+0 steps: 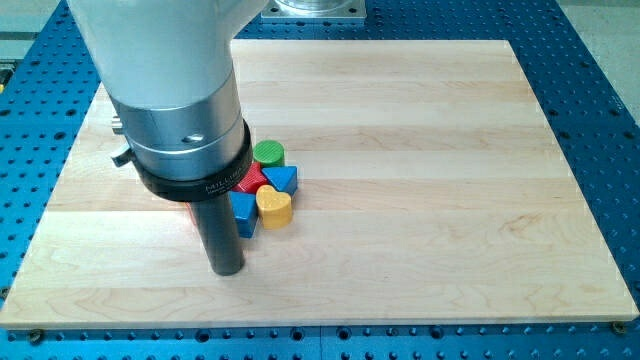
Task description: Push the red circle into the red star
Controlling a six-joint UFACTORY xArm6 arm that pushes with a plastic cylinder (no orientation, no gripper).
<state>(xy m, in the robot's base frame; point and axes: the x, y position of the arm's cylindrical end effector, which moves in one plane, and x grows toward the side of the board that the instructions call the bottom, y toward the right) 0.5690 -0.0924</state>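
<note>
My tip [227, 268] rests on the wooden board at the view's lower left, just below and left of a tight cluster of blocks. A sliver of red [192, 212] shows at the rod's left edge; its shape is hidden, so I cannot tell whether it is the red circle. A red star [252, 181] peeks out in the middle of the cluster, partly covered by the arm's body. Around it sit a green circle [268, 153], a blue triangle [282, 179], a yellow heart [274, 207] and a blue block [244, 212] touching the rod's right side.
The wooden board [420, 180] lies on a blue perforated table [600, 120]. The arm's wide grey body [180, 110] hides the board's upper left and part of the cluster.
</note>
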